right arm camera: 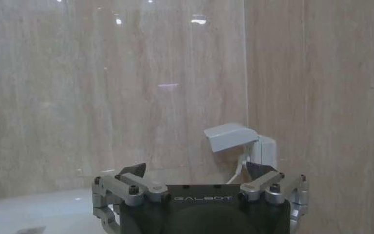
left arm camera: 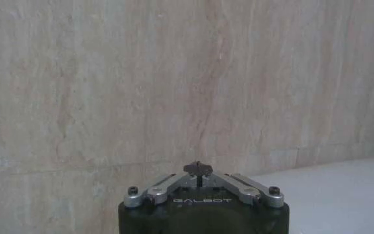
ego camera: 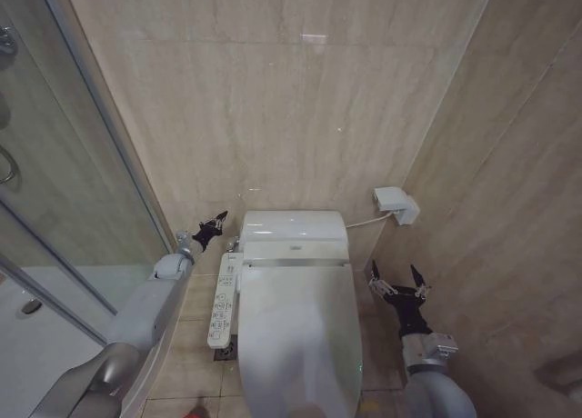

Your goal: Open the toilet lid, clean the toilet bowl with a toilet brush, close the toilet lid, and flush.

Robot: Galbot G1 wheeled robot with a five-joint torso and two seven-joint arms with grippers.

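The toilet lid (ego camera: 296, 341) is a glossy white oval lying shut over the toilet bowl, which is hidden beneath it. Along the toilet's left side runs the long white button panel (ego camera: 224, 300). My left gripper (ego camera: 211, 229) is shut and empty, up by the wall left of the toilet's rear unit (ego camera: 293, 227); its fingertips (left arm camera: 198, 169) meet, facing the tiles. My right gripper (ego camera: 396, 280) hangs open and empty to the right of the lid, fingers (right arm camera: 132, 170) spread toward the corner. A red sliver (ego camera: 195, 413) lies at the bottom edge; I cannot tell whether it is the toilet brush.
A white wall box (ego camera: 396, 204) with a cable sits right of the toilet, also ahead of the right gripper (right arm camera: 235, 139). A glass shower door (ego camera: 82, 182) stands close on the left. Beige tiled walls (ego camera: 300, 100) close in behind and on the right.
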